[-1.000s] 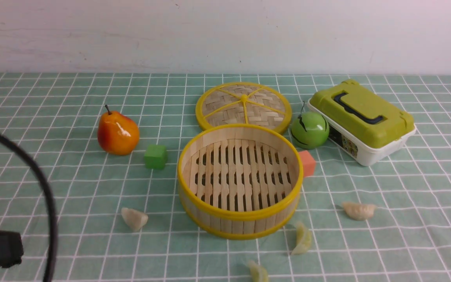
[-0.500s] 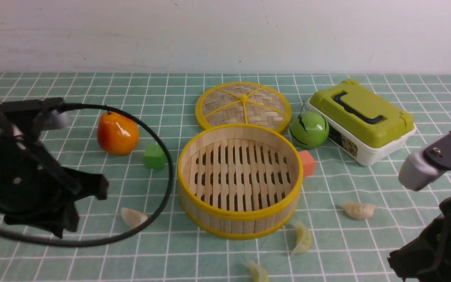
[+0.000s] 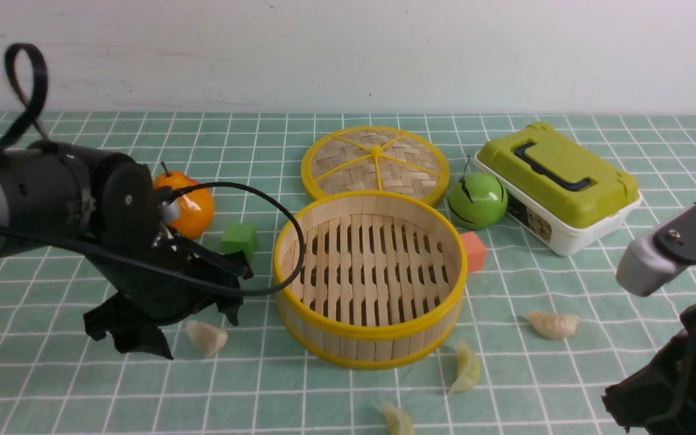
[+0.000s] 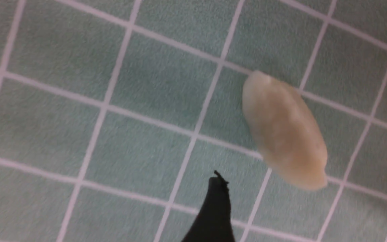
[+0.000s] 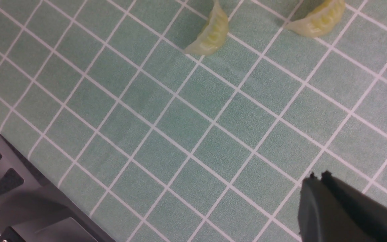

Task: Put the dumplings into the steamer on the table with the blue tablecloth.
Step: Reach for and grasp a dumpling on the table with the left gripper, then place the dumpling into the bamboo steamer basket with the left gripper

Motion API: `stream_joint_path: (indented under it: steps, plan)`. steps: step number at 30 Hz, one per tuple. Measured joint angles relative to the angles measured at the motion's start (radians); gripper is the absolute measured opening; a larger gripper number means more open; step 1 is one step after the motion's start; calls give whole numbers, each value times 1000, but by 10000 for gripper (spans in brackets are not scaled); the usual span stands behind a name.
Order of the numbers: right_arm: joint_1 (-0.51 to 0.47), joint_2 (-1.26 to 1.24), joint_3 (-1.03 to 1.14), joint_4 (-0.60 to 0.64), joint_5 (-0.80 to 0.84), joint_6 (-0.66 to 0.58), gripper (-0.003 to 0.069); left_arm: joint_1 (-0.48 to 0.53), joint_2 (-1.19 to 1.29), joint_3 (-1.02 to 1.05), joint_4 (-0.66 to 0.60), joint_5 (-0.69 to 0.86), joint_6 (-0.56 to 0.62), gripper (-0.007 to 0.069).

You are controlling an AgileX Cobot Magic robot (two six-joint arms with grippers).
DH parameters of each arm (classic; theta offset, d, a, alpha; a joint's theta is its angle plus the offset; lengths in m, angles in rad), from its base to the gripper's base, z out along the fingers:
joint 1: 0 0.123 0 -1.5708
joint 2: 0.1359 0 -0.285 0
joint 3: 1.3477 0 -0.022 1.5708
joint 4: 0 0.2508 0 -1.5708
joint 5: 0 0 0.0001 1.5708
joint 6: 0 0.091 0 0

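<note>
The bamboo steamer (image 3: 372, 331) stands empty mid-table on the teal grid cloth (image 3: 52, 393). Its four dumplings lie on the cloth around it: one at its front left (image 3: 207, 337), two in front (image 3: 467, 367) (image 3: 398, 420), one at the right (image 3: 554, 324). My left gripper (image 3: 185, 329) is open and low over the front-left dumpling. In the left wrist view this dumpling (image 4: 284, 131) lies just ahead of the gripper (image 4: 309, 195), untouched. My right gripper (image 3: 620, 405) is shut and empty (image 5: 317, 176) at the front right, with two dumplings (image 5: 210, 33) (image 5: 319, 18) ahead of it.
The woven lid (image 3: 376, 162) lies behind the steamer. A pear (image 3: 188, 202) and a green cube (image 3: 240, 240) sit at the left behind my left arm. An orange cube (image 3: 475, 251), a green apple (image 3: 478, 199) and a green lunch box (image 3: 559, 181) sit at the right.
My left arm has swung in from the lower left and come down over the front-left dumpling. My right arm came into view at the lower right, then held still.
</note>
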Motion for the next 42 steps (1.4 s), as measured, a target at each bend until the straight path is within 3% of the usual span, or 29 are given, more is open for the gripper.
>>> stream_joint_path:
  steps: [5,10,11,12,20,27,32,42]
  plan:
    - [0,0,0,0,0,0,-3,0,74,-1,0,-76,-25,526]
    - [0,0,0,-6,0,0,1,0,113,-2,5,-98,-53,319]
    - [0,0,0,-6,0,0,1,0,113,-2,5,-98,-53,309]
    - [0,0,0,-9,0,0,1,0,109,-2,9,-96,-55,242]
    - [0,0,0,-15,-3,0,8,0,32,-22,91,-27,-15,199]
    - [0,0,0,-10,-14,0,9,-108,-9,-308,75,127,178,185]
    - [0,-19,0,-10,29,0,12,-237,141,-575,48,153,217,185]
    - [0,-215,0,-98,89,52,13,-323,513,-930,76,145,225,185]
